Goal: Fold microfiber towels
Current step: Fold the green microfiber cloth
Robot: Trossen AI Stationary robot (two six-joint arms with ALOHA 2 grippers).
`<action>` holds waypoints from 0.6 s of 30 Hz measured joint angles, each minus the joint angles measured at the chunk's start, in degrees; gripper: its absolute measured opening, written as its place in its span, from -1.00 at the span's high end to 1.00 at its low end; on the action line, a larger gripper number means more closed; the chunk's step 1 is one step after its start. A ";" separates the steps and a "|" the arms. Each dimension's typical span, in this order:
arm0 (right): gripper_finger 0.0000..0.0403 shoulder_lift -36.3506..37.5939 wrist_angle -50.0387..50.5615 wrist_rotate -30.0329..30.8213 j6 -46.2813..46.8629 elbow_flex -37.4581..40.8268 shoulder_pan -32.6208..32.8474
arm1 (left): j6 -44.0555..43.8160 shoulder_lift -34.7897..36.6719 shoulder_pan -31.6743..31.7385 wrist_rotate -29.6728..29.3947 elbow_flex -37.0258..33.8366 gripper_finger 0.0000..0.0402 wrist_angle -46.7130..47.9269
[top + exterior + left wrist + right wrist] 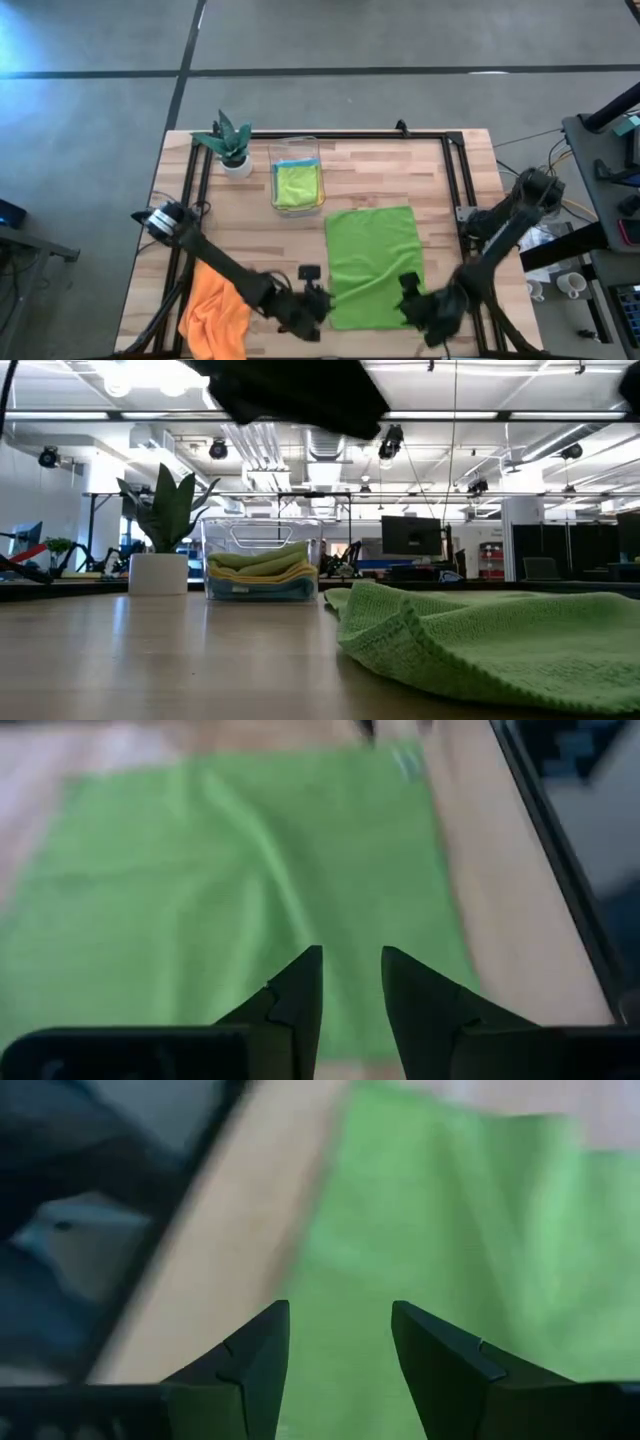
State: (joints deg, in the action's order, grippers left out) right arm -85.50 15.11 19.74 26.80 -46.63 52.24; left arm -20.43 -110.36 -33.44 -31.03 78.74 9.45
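- The lime green towel is lying spread flat on the wooden surface, right of centre, its long axis running from the near edge towards the clear bin at the back
- Its near edge is being flanked by both arms: the left gripper is being held at the near left corner, the right gripper at the near right corner
- In both wrist views the jaws are being held apart with nothing between them, the cloth lying just ahead of and beneath the tips
- Neither arm is judged nearer; each corner is being covered equally
- The orange towel is lying crumpled beside the left arm
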 joint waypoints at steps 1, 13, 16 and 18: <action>0.13 -1.86 1.72 -0.17 1.36 -2.39 1.55 | 0.18 -1.68 -0.67 1.21 0.75 0.55 0.14; 0.13 -20.76 42.00 -5.44 29.64 -29.76 12.76 | -3.27 -16.88 -0.14 7.51 24.37 0.55 19.62; 0.08 -21.74 41.86 -7.01 35.04 -29.69 13.77 | -4.51 -17.25 -0.21 10.07 25.29 0.54 20.46; 0.02 -22.40 39.46 -7.27 37.57 -29.27 13.78 | -4.50 -17.27 -0.35 13.61 25.08 0.50 20.39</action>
State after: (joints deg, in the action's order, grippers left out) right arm -107.89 54.58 12.47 64.37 -75.90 66.02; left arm -24.93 -127.63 -33.80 -17.41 103.82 29.84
